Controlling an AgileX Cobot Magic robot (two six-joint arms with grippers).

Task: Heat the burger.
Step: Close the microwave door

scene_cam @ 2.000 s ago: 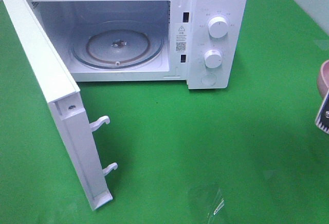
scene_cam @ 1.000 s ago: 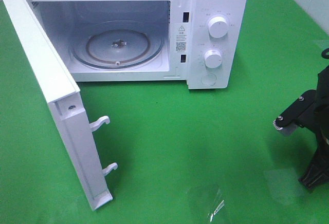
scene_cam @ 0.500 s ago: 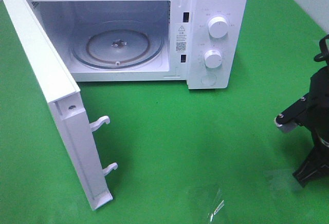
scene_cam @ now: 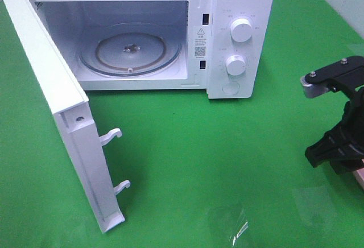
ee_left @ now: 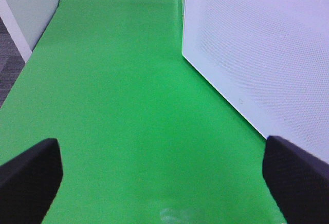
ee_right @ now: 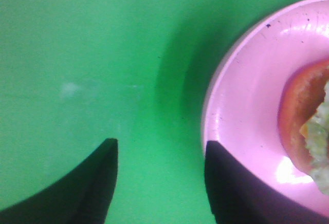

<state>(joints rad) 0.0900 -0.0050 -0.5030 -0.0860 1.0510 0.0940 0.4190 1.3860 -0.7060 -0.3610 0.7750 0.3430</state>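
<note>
The burger (ee_right: 302, 106) shows only as a brown bun edge with a bit of lettuce, lying on a pink plate (ee_right: 241, 106) in the right wrist view. My right gripper (ee_right: 162, 180) is open just beside that plate. One dark finger (ee_right: 229, 193) overlaps the plate's rim and the other finger (ee_right: 100, 183) is over bare cloth. From above, the right gripper (scene_cam: 340, 148) hangs low at the table's right edge, and the burger is out of that view. The left gripper (ee_left: 164, 183) is wide open over green cloth, with nothing between its fingers.
A white microwave (scene_cam: 239, 9) stands at the back with its glass turntable (scene_cam: 129, 52) bare. Its door (scene_cam: 57, 106) swings out to the front left, with two latch hooks (scene_cam: 111, 137) on its edge. The door's outer face (ee_left: 257, 54) is close beside the left gripper.
The pink plate was raised at the right edge two seconds ago and is gone from there. The right arm came into the high view and its wrist has since moved toward the back.
</note>
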